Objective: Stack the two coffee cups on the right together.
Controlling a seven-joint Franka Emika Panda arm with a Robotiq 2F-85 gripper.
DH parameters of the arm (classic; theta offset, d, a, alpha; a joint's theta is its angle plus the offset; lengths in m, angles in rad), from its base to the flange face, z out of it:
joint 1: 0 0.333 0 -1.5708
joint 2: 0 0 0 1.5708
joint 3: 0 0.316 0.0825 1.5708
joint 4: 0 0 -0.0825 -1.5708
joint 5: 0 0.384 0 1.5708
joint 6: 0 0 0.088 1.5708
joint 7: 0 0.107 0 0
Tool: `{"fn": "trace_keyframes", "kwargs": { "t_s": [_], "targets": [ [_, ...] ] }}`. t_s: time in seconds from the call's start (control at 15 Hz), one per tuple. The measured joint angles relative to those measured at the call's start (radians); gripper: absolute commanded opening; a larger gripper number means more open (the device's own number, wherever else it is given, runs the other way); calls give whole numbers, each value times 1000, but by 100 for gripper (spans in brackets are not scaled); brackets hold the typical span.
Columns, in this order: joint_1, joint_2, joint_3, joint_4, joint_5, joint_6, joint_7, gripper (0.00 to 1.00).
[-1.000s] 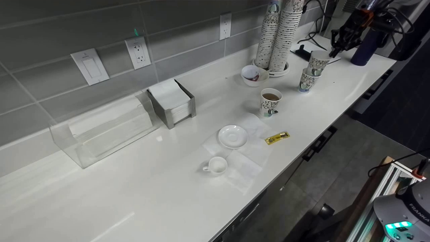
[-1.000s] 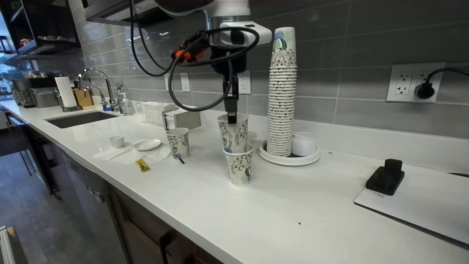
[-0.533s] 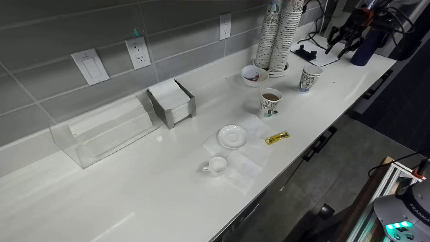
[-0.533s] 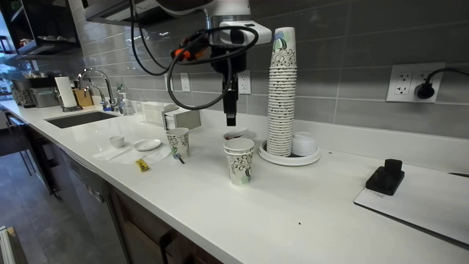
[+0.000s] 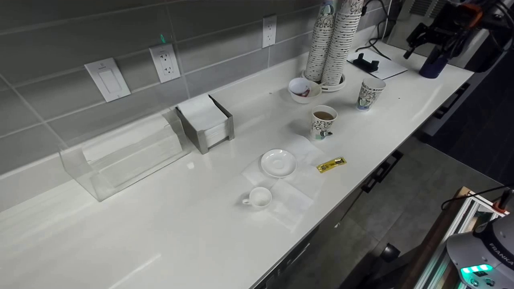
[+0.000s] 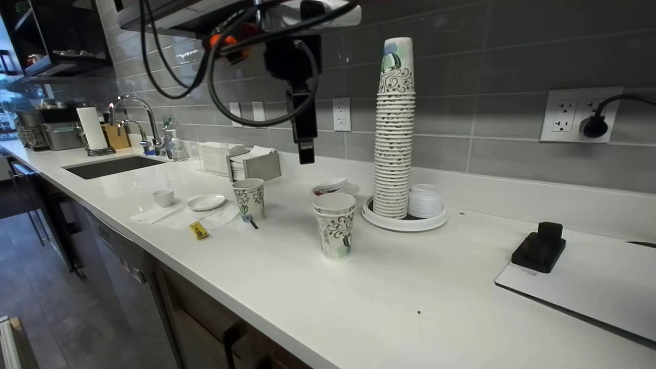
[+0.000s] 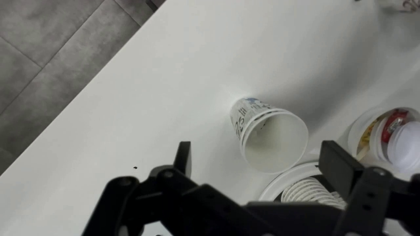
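Observation:
Two patterned paper coffee cups stand upright on the counter, one nested deep inside the other. In an exterior view only a narrow band of the upper cup (image 6: 334,204) shows above the lower cup (image 6: 335,236). Looking down in the wrist view, I see the pale inside of the upper cup (image 7: 275,144), its rim just above that of the lower cup (image 7: 241,114). My gripper (image 7: 257,149) is open, its fingers wide apart and holding nothing. It hangs above the cups, clear of them, as an exterior view shows with the gripper (image 6: 306,154) higher than their rims.
A tall stack of paper cups (image 6: 394,148) rises from a round tray (image 6: 376,221) close behind. A bowl (image 5: 306,97) with packets is near it. Around lie a cup of brown drink (image 5: 321,124), a saucer (image 5: 278,163), a small handled cup (image 5: 260,198) and a yellow packet (image 5: 331,164).
One second ago my gripper held the upper cup partly inside the lower one. The jaws opened, the cup sank fully in, and the gripper has since moved up and away from the cups.

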Motion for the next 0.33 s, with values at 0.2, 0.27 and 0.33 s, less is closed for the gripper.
{"fn": "trace_keyframes", "kwargs": {
  "t_s": [0.2, 0.27, 0.33],
  "targets": [
    [-15, -152, -19, -133, -31, -1, -149, 100],
    [-20, -205, -26, -180, -31, -1, -194, 100],
    [-26, -259, -34, -226, -32, 0, -231, 100]
  ]
}}
